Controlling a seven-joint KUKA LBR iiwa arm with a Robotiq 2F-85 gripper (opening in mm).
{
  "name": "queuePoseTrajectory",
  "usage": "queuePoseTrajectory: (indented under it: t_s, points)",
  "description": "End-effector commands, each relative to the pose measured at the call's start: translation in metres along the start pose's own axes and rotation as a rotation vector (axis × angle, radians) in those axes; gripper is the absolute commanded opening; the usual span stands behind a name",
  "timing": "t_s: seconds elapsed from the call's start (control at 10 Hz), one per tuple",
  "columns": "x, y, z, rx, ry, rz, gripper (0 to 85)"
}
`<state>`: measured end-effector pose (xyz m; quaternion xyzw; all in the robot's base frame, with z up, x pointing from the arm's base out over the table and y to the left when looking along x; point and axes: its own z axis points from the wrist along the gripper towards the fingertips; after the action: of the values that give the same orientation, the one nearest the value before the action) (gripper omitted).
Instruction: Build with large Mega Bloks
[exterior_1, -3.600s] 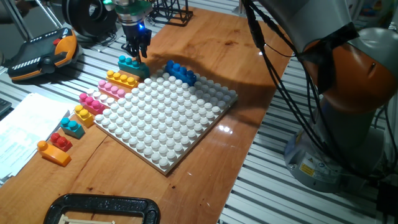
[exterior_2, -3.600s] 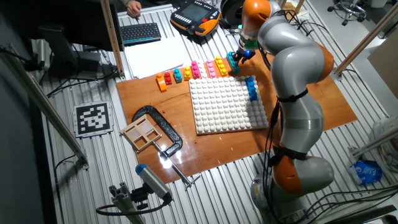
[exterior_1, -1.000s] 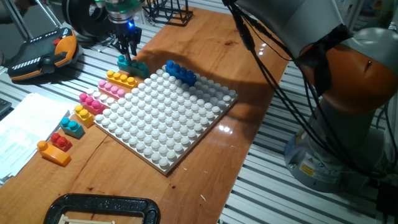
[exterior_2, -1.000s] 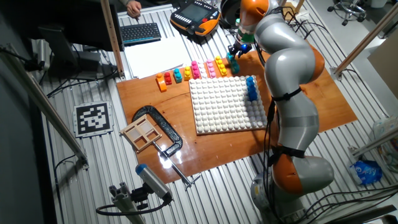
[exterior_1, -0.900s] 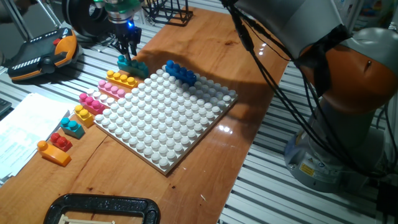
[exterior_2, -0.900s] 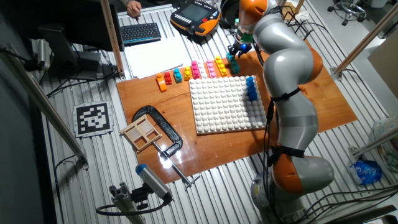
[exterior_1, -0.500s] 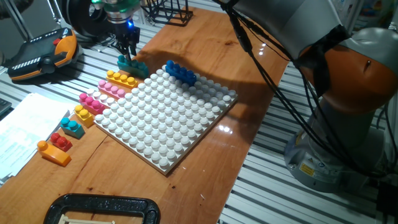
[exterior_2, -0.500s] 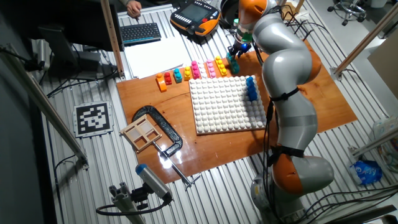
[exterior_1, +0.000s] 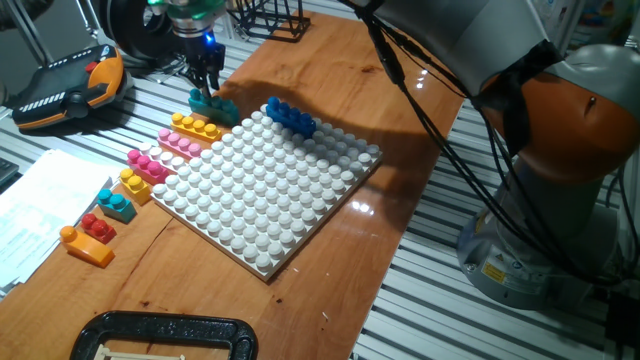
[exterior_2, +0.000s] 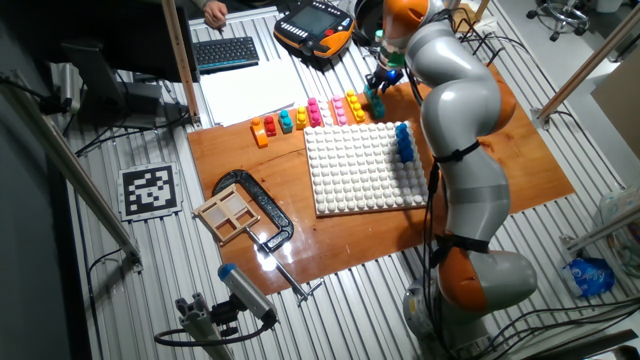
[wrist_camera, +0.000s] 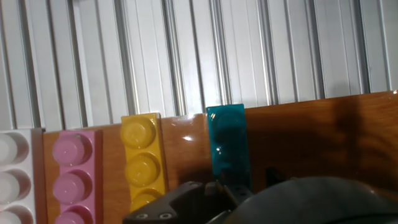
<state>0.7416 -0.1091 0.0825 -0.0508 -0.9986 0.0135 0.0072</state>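
Observation:
A teal brick (exterior_1: 214, 106) lies on the wooden board at the far end of a row of large Mega Bloks: yellow (exterior_1: 195, 126), pink (exterior_1: 180, 144), magenta (exterior_1: 150, 164), then small yellow, teal, red and orange (exterior_1: 86, 246) ones. My gripper (exterior_1: 205, 88) stands upright over the teal brick's far end, fingers narrow and part open just above it. In the hand view the teal brick (wrist_camera: 227, 146) runs down between my gripper (wrist_camera: 230, 190) fingers, with yellow (wrist_camera: 143, 162) and pink (wrist_camera: 71, 171) beside it. A dark blue brick (exterior_1: 291, 116) sits on the white baseplate (exterior_1: 270, 190).
A teach pendant (exterior_1: 70, 90) lies on the slatted table beyond the row, and papers (exterior_1: 35, 205) lie left of it. A black clamp (exterior_2: 255, 205) with a small wooden tray sits at the board's near corner. My arm (exterior_2: 455, 110) arches over the board's right side.
Since 3.6 s ago my gripper has shifted a little left over the teal brick, and its fingers have kept the same opening. Over the last second nothing has moved.

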Motion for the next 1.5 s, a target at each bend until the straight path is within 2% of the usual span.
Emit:
queuePoseTrajectory:
  t_s: [0.0,0.2,0.6,1.0,1.4]
  points:
    - [0.000,0.003,0.000,0.000,0.002,0.005,34.0]
    - [0.001,0.007,0.000,-0.003,0.002,0.021,34.0]
    - [0.001,0.005,-0.003,0.002,0.003,0.016,34.0]
    - [-0.006,0.002,0.006,0.007,-0.006,0.006,34.0]
    - [-0.004,0.005,0.017,0.003,-0.017,0.012,34.0]
